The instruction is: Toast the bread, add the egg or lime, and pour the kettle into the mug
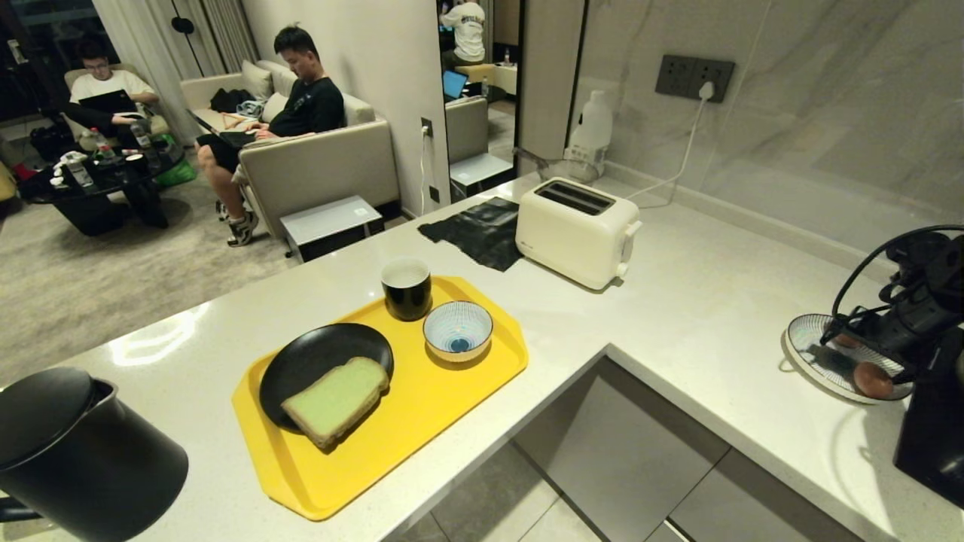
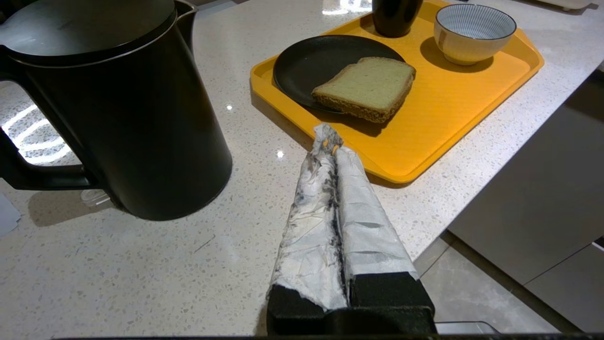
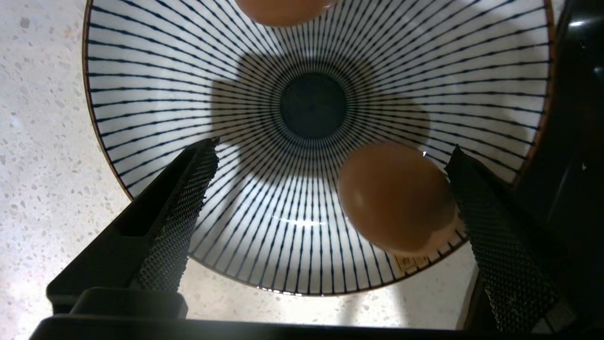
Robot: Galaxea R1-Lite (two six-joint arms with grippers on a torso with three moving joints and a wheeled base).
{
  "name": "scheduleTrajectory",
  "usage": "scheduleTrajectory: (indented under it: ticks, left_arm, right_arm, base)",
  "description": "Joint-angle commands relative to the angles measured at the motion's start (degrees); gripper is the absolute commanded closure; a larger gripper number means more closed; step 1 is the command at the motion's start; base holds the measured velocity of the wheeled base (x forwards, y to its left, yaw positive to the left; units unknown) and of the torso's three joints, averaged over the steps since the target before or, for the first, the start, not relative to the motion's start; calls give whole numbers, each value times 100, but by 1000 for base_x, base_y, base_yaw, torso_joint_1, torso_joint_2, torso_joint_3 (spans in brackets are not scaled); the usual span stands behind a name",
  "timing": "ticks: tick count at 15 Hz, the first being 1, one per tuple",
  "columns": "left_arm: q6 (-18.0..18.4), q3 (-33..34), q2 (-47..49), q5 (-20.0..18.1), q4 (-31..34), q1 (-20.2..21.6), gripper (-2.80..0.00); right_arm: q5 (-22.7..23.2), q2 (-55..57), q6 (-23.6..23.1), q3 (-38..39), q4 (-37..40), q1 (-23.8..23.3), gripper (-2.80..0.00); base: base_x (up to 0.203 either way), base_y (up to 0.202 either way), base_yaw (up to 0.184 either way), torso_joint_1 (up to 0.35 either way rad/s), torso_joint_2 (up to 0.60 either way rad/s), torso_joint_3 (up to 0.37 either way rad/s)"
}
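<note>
A brown egg [image 3: 394, 198] lies in a striped dish [image 3: 165, 71] on the right counter, close to one finger of my open right gripper [image 3: 332, 148], which hovers over the dish without touching it. A second egg [image 3: 283, 9] sits at the dish's far side. From the head view the egg [image 1: 872, 379] shows under my right arm [image 1: 904, 316]. The bread [image 1: 337, 398] lies on a black plate [image 1: 316, 357] beside the black mug [image 1: 407, 287]. The kettle [image 1: 75, 452] stands at the near left. My left gripper [image 2: 330, 141] is shut and empty beside it. No lime is in view.
A yellow tray [image 1: 452, 391] holds the plate, the mug and a striped bowl [image 1: 458, 330]. A cream toaster [image 1: 576, 229] stands behind it, plugged into the wall, with a dark cloth [image 1: 478, 229] alongside. The counter is L-shaped, its inner edge near the tray. People sit on sofas beyond.
</note>
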Motion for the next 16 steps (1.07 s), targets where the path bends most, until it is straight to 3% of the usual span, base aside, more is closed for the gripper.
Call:
scheduleTrajectory:
  ticks: [1, 4, 7, 12, 16]
  left_arm:
    - [-1, 1, -18, 0, 2, 1, 0]
    - [-1, 1, -18, 0, 2, 1, 0]
    - [-1, 1, -18, 0, 2, 1, 0]
    - [-1, -8, -18, 0, 2, 1, 0]
    - [-1, 1, -18, 0, 2, 1, 0]
  right_arm:
    - [0, 64, -27, 0, 13, -7, -280]
    - [0, 0, -303, 34, 64, -115, -280]
    - [27, -132, -935, 160, 198, -382, -280]
    - [669, -173, -970, 305, 244, -403, -280]
    - [918, -173, -974, 396, 244, -368, -280]
  base:
    - [0, 0, 0, 0, 0, 0]
    - [0, 0, 0, 0, 0, 0]
    - [0, 0, 0, 0, 0, 0]
    - [0, 0, 0, 0, 0, 0]
    - [0, 0, 0, 0, 0, 0]
